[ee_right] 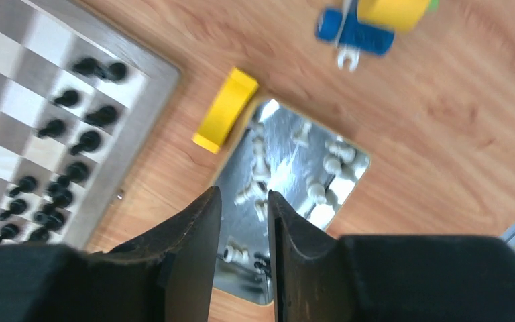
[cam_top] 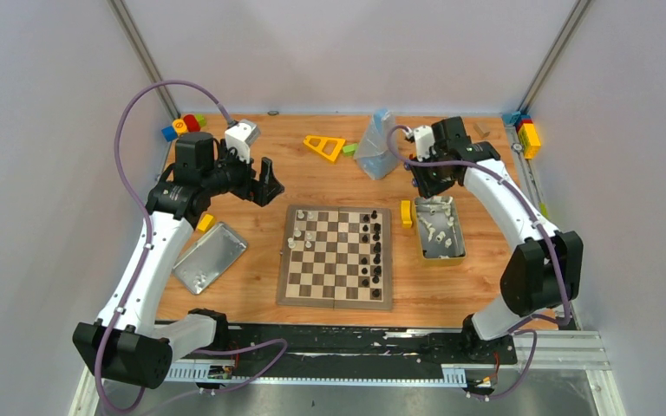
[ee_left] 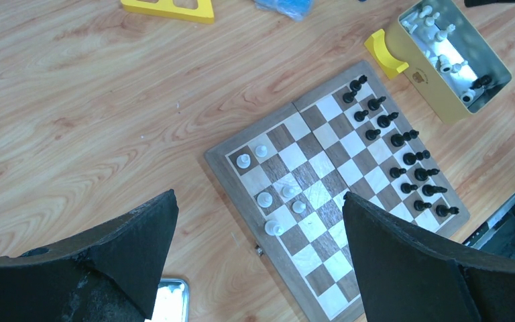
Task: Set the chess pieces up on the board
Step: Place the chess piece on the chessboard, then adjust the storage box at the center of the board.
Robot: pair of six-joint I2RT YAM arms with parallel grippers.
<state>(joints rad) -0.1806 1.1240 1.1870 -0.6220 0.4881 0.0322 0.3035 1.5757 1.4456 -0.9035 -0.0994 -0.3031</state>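
- At the middle of the bench (cam_top: 251, 299), a little toward its near edge, the board (cam_top: 325, 282) lies flat and square to the arms.
- Along the board's right edge the black pieces (ee_left: 410, 159) stand in 2 tidy files, about 14 in all, so that side looks nearly finished.
- Near the board's left edge only about 6 white pieces (ee_left: 264, 198) stand, loosely spread over 2 files and not yet in a neat rank.
- Just off the board's right edge sits the yellow-sided tin box (ee_left: 424, 87), touching a small yellow block (cam_top: 406, 213); roughly 10 cream pieces (ee_right: 315, 191) lie jumbled in it.
- By my judgement the job is a bit past halfway: the rest of the whites must move from the tin to the board's left side, and the last blacks to its right.
- The right gripper (ee_right: 243, 194) hangs over the tin, its jaws a narrow gap apart with nothing seen between them, likely lining up on a piece.
- The left gripper (ee_left: 258, 196) hovers over the bench's far left part, jaws spread wide and empty.
- A silver lid (cam_top: 211, 257) lies toward the bench's left edge.
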